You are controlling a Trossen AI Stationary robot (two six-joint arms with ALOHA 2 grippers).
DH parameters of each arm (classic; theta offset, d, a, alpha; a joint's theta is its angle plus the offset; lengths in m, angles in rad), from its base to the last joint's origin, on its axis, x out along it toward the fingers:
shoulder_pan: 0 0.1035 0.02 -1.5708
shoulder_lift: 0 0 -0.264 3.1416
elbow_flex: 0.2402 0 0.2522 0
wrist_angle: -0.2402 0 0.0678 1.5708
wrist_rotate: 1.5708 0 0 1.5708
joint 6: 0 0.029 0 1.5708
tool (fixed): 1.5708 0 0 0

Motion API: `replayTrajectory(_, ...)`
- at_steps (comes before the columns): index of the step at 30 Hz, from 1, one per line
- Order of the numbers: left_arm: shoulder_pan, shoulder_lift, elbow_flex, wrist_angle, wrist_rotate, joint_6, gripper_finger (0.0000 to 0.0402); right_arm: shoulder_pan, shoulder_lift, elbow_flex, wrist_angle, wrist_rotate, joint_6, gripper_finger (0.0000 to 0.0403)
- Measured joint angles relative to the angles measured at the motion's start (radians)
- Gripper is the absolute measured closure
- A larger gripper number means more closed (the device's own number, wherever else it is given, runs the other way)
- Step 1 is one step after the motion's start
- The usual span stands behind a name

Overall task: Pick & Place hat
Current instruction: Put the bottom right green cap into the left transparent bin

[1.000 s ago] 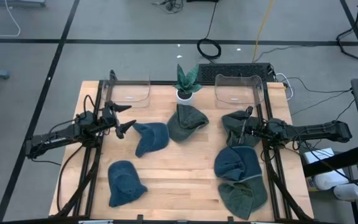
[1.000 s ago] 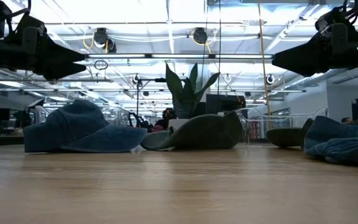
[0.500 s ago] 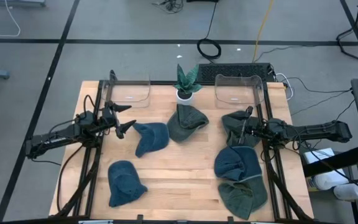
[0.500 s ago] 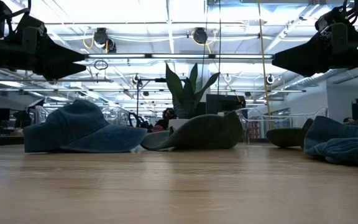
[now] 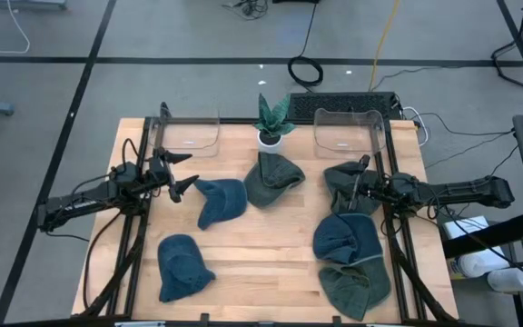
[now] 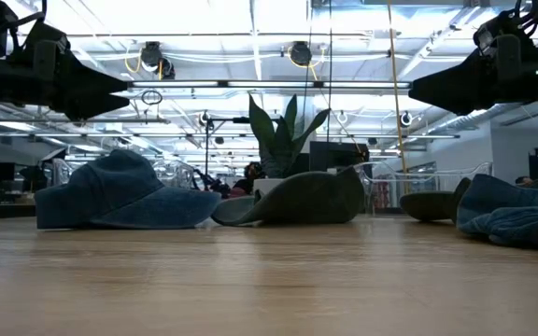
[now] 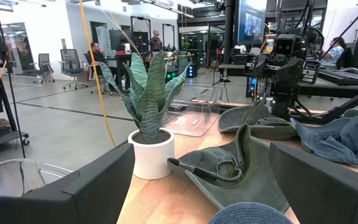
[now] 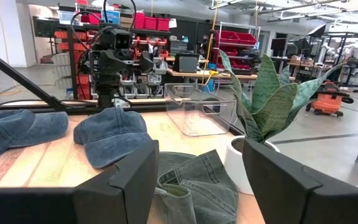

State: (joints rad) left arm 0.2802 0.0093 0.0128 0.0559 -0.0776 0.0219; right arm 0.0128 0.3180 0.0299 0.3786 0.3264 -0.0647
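Observation:
Several denim hats lie flat on the wooden table (image 5: 271, 245). A blue hat (image 5: 218, 200) and a green hat (image 5: 271, 179) lie mid-table. Another green hat (image 5: 341, 184) lies at the right. Nearer the front edge are a blue hat (image 5: 345, 238), a green hat (image 5: 352, 286) and a blue hat (image 5: 182, 265). My left gripper (image 5: 182, 173) hovers open at the table's left side, level, pointing at the mid-table blue hat (image 7: 247, 214). My right gripper (image 5: 360, 178) hovers open above the right green hat (image 8: 197, 180). In the low view both grippers (image 6: 82, 89) (image 6: 456, 89) stand well above the tabletop.
A potted plant (image 5: 272, 123) stands at the far middle, with a clear bin on each side (image 5: 189, 133) (image 5: 346, 130). Bare wood lies in the middle front of the table. Beyond the table are workshop benches and, far off, people.

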Motion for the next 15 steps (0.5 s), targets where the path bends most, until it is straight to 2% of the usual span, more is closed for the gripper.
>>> replayTrajectory(15,0.0,0.0,0.0,0.0,0.0,0.0,0.0023,0.0,0.0,0.0,-0.002,-0.013,0.012,0.0181)
